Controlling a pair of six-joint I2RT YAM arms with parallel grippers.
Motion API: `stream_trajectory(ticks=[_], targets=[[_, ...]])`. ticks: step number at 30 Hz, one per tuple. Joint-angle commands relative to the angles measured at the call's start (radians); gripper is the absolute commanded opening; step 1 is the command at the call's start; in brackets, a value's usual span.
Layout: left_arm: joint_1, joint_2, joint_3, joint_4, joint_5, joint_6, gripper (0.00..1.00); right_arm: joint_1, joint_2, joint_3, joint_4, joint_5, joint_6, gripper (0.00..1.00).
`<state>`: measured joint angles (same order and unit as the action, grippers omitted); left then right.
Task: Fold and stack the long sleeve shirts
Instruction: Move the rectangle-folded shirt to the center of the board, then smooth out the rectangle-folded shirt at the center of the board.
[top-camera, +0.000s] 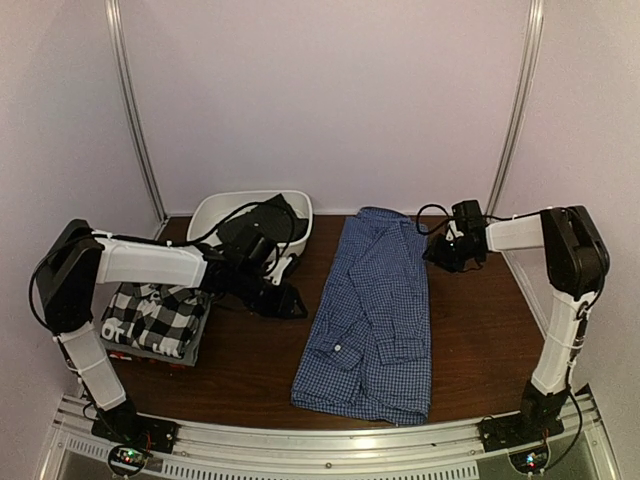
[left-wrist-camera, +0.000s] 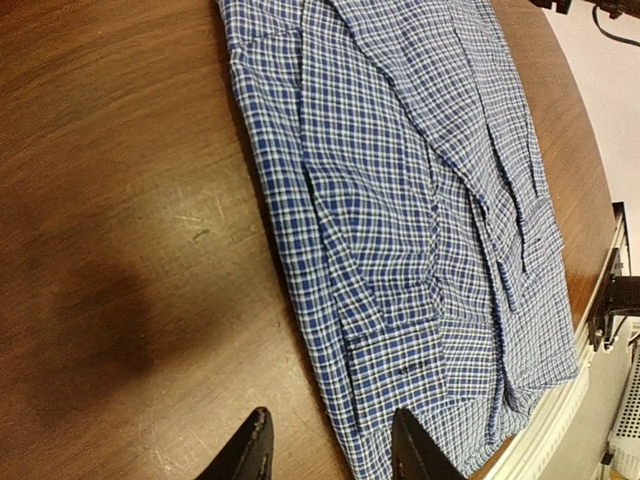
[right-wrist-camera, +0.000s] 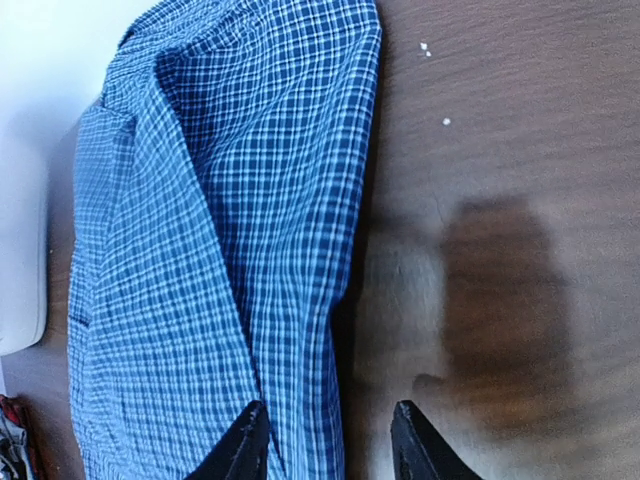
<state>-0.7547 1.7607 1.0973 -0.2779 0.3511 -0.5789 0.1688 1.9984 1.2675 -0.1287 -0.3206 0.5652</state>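
The blue-and-white check shirt (top-camera: 370, 315) lies folded lengthwise into a long strip in the middle of the table. It also shows in the left wrist view (left-wrist-camera: 420, 230) and the right wrist view (right-wrist-camera: 210, 250). The black-and-white plaid shirt (top-camera: 155, 318) lies folded on top of a stack at the left, with a red edge (top-camera: 130, 356) under it. My left gripper (top-camera: 290, 303) is open and empty, just left of the check shirt's left edge. My right gripper (top-camera: 440, 250) is open and empty, over the shirt's far right edge.
A white oval basin (top-camera: 215, 212) stands at the back left, partly hidden by the left arm. Bare brown table (top-camera: 250, 370) lies between the stack and the check shirt. A metal rail (top-camera: 330, 448) runs along the near edge.
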Motion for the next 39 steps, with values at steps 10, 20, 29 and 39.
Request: stream_trajectory(ticks=[10, 20, 29, 39], targets=[[-0.039, 0.023, -0.068, 0.099, 0.055, -0.036, 0.42, 0.176, -0.523, -0.515, 0.103, -0.014, 0.07, 0.43], [-0.078, 0.045, -0.101, 0.078, 0.05, -0.048, 0.38, 0.411, -0.813, -0.785, 0.089, 0.08, 0.236, 0.43], [-0.11, 0.037, -0.147, 0.068, 0.077, -0.046, 0.33, 0.639, -1.05, -0.927, -0.024, 0.169, 0.446, 0.42], [-0.115, -0.015, -0.219, 0.063, 0.097, -0.039, 0.32, 1.008, -1.094, -1.01, -0.003, 0.316, 0.77, 0.34]])
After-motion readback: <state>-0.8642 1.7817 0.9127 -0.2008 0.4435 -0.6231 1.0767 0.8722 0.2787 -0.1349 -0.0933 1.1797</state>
